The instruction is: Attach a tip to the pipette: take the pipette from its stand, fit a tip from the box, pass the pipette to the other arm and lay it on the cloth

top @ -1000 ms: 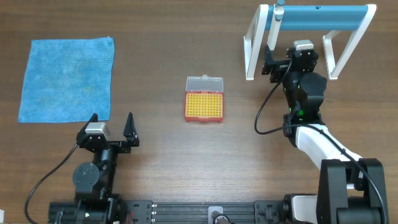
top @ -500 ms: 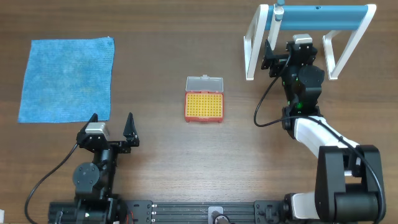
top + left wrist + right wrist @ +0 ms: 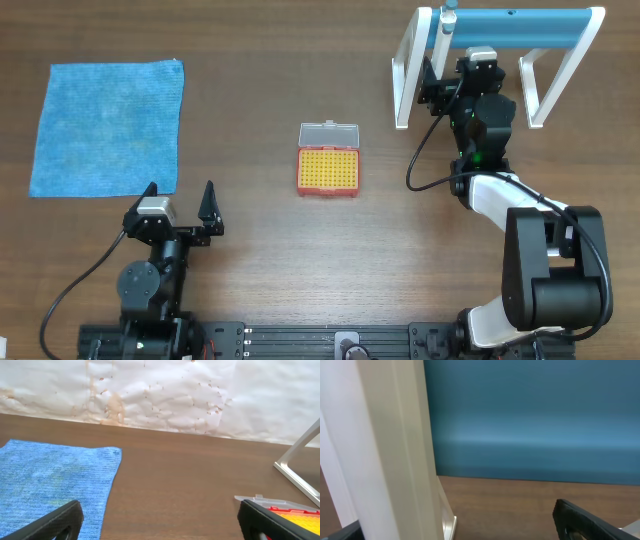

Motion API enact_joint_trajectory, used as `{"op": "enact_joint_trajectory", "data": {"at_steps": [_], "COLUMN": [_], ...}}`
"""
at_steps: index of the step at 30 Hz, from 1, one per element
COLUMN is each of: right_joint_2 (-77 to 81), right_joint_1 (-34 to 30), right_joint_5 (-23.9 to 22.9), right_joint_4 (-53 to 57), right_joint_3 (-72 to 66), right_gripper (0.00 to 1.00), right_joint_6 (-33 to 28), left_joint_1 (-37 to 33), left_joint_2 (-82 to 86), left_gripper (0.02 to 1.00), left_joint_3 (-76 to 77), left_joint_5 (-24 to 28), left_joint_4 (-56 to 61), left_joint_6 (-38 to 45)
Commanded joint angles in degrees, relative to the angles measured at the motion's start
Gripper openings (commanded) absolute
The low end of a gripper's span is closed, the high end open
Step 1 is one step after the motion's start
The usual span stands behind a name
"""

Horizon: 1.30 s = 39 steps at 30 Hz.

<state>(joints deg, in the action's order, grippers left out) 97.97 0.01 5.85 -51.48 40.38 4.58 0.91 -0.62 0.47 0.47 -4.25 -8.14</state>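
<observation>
The pipette [image 3: 449,16] is resting, apparently upright, at the stand's [image 3: 520,22] left end, just beyond the right arm's [image 3: 484,110] wide-open jaws beside the stand's left legs; the left arm's [image 3: 160,225] jaws, likewise open, are being parked well apart from the stand.

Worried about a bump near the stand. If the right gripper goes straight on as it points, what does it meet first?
Probably the pipette: its white body sits close in front of the open right gripper, with the blue bar behind. Depth is unclear.
</observation>
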Motion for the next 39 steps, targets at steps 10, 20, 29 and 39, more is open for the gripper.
{"op": "enact_joint_trajectory", "data": {"at_steps": [10, 20, 29, 39], "right_joint_2": [0.6, -4.5, -7.9, -12.9], "right_joint_1": [0.0, 0.0, 0.5, 12.7], "right_joint_5": [-0.3, -0.3, -0.3, 8.6], "right_joint_4": [-0.3, 0.9, 6.8, -21.2], "right_joint_3": [1.5, 1.5, 0.7, -13.5], "right_gripper": [0.08, 0.08, 0.08, 0.08], "right_joint_6": [1.0, 1.0, 0.9, 1.0], "left_joint_1": [-0.2, -0.2, -0.2, -0.2], "left_joint_2": [0.4, 0.4, 0.4, 0.4], "left_gripper": [1.0, 1.0, 1.0, 0.998], "left_joint_3": [-0.2, -0.2, -0.2, -0.2], "left_joint_5": [0.6, 0.6, 0.6, 0.6], "left_joint_4": [-0.3, -0.3, -0.3, -0.3], "left_joint_6": [0.7, 0.7, 0.7, 0.7]}}
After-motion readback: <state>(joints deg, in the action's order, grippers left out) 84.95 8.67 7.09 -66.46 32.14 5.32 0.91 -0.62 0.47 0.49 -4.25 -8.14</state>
